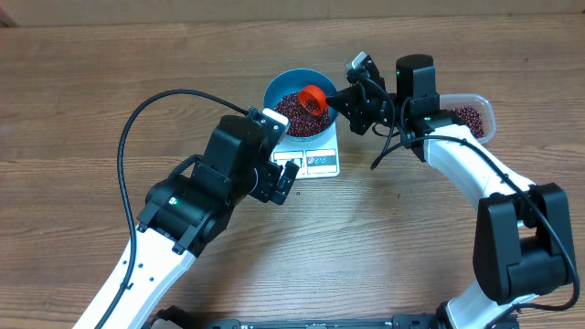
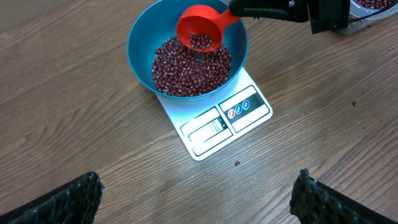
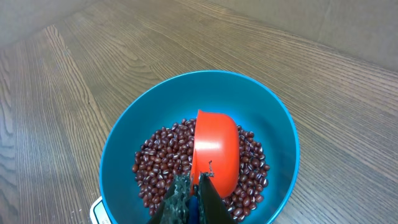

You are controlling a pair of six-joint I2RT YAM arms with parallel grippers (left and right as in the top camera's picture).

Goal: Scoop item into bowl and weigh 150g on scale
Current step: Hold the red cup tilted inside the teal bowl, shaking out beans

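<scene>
A blue bowl (image 1: pixel 283 84) stands on the white scale (image 1: pixel 320 160) and holds a heap of dark red beans (image 1: pixel 292 111). My right gripper (image 1: pixel 352 96) is shut on the handle of a red scoop (image 1: pixel 313 98), which hangs tilted over the bowl. In the right wrist view the scoop (image 3: pixel 214 149) shows its back above the beans (image 3: pixel 158 162), with the gripper (image 3: pixel 194 186) closed on the handle. In the left wrist view the scoop (image 2: pixel 199 28) still carries a few beans over the bowl (image 2: pixel 140 46). My left gripper (image 1: pixel 288 174) is open and holds nothing, just in front of the scale (image 2: pixel 249 112).
A clear plastic tub (image 1: pixel 475 117) with more beans sits at the right, behind the right arm. Two stray beans lie on the wood: one stray bean (image 2: pixel 237 163) before the scale, another stray bean (image 2: pixel 354 103) to its right.
</scene>
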